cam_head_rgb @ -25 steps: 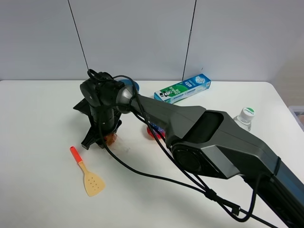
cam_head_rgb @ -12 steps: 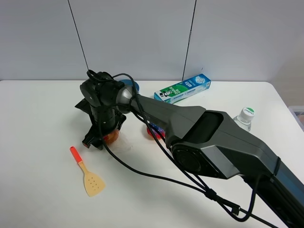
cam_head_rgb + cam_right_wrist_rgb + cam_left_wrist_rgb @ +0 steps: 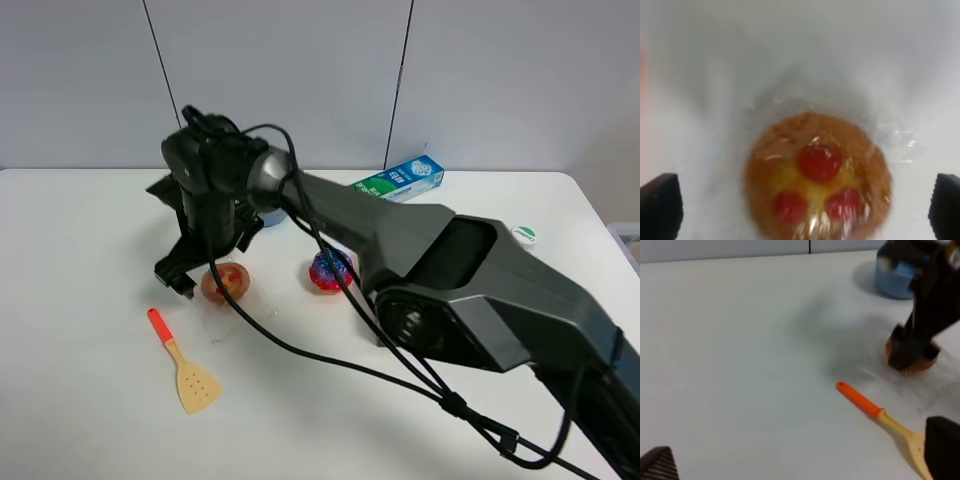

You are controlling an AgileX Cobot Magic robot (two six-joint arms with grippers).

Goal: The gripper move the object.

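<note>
The pastry (image 3: 224,283), golden-brown with red spots in a clear wrapper, lies on the white table (image 3: 80,300). My right gripper (image 3: 208,258) has reached across to the left and hangs open just above it, touching nothing. In the right wrist view the pastry (image 3: 817,180) sits between the spread black fingertips (image 3: 660,206) of the right gripper (image 3: 802,210). In the left wrist view the pastry (image 3: 920,362) is partly hidden behind a right finger (image 3: 905,347). My left gripper (image 3: 800,460) is open and empty, out of the exterior view.
A spatula (image 3: 185,362) with an orange handle lies left of and in front of the pastry. A shiny red-and-blue ball (image 3: 330,270) sits to its right. A toothpaste box (image 3: 400,180) and a bottle cap (image 3: 523,235) are at the back right. A blue container (image 3: 897,275) stands behind the gripper.
The right gripper has opened, let go of the pastry and risen a little. The pastry now lies free on the table. The arm has shifted, uncovering the ball.
</note>
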